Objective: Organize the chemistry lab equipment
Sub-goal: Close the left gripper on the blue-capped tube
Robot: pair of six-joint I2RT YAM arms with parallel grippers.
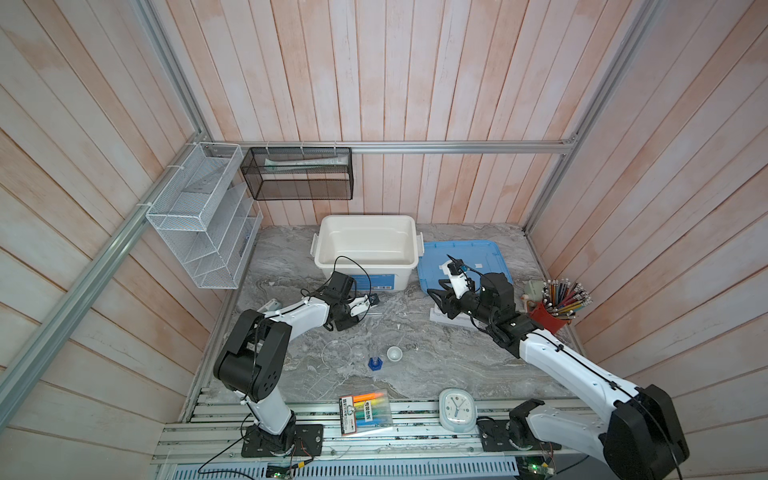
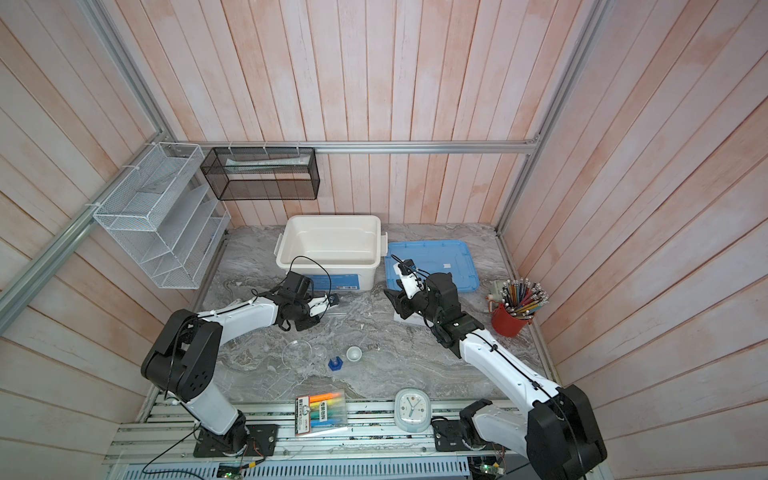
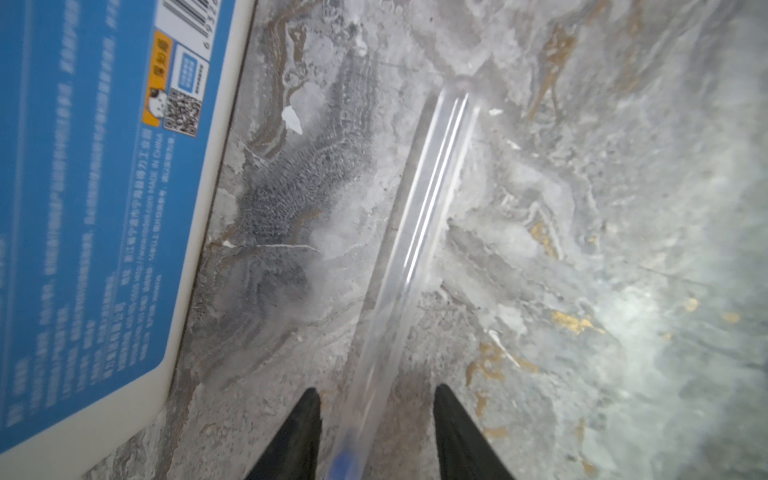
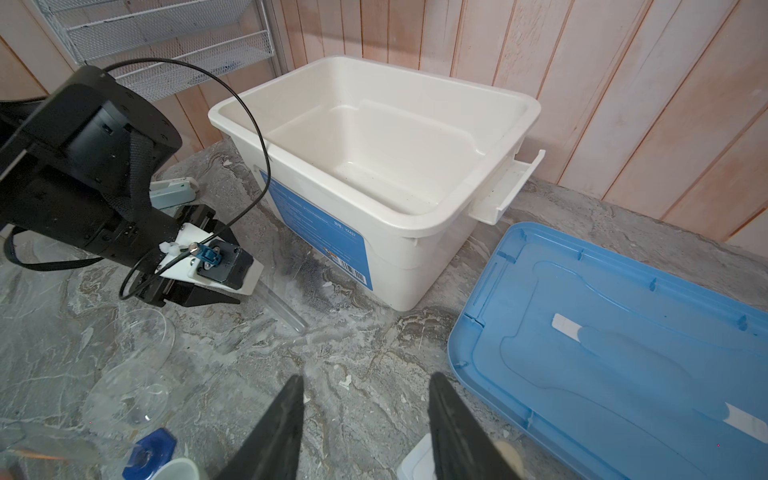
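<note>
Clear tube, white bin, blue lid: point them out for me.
Clear tube [image 3: 409, 257]: left wrist view, middle of its body.
White bin [image 4: 399, 270]: right wrist view, front wall.
Blue lid [image 4: 602, 291]: right wrist view, flat face.

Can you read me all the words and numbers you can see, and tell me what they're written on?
"MADE IN CHINA": on the blue label of the white bin.
"693": start of the digits by the barcode on that label; the rest is cut off.
Other print on the label: blurred, unreadable.
Marker pack: Chinese characters, too small to read.
Clock: numbers too small to read.
</note>
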